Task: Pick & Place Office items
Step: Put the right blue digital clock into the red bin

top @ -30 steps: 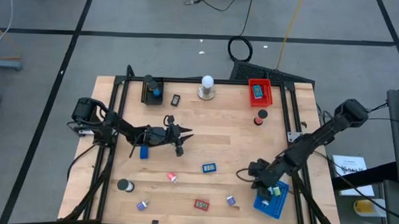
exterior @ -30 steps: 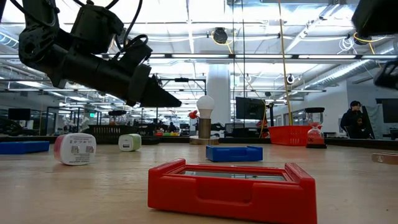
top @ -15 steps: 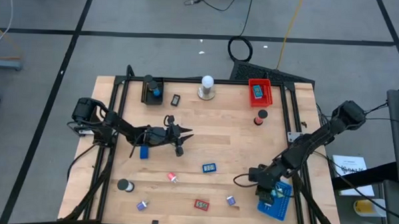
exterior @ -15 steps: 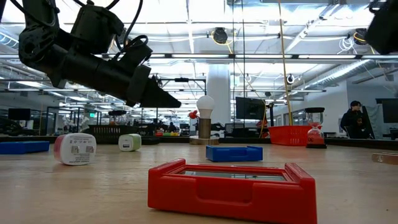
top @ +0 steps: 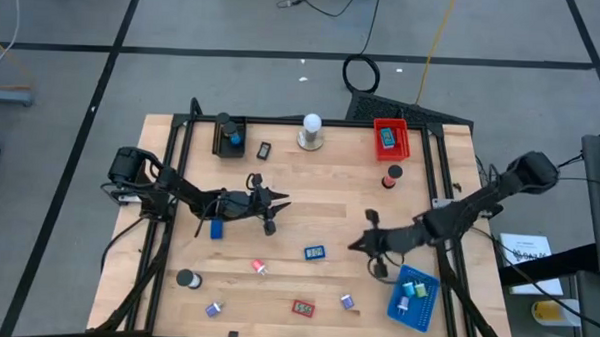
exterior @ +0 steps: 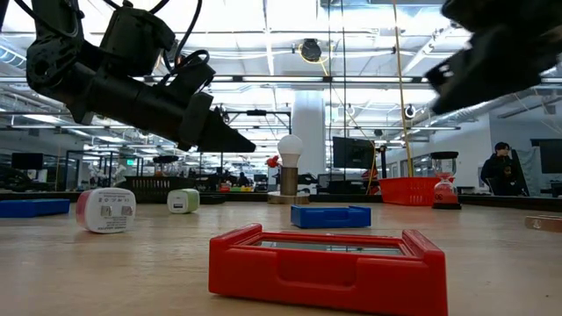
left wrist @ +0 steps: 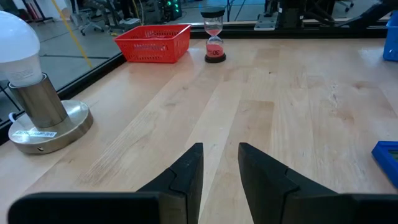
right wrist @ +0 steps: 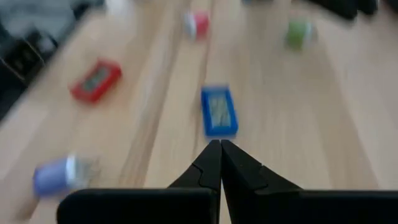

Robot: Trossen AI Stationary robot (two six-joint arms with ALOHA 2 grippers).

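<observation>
The right gripper (top: 360, 243) has left the blue tray (top: 422, 309) at the table's near right corner and swung inward over the bare wood. Its fingers are pressed together and they carry nothing. The left gripper (top: 276, 200) has not moved; it hovers left of centre, its fingers (left wrist: 186, 171) a narrow gap apart with nothing between them.

Three small pieces lie in the blue tray. The others are scattered: a blue block (top: 315, 253) near the right gripper, a red block (top: 302, 308) and a purple piece (top: 346, 302) at the near edge, a pink roll (top: 259, 268), a black roll (top: 186, 279).

I think the blue block is next. The risk is that the closed fingers come down before they open and push the block away. The wrist view is also blurred, so the aim may be off.
</observation>
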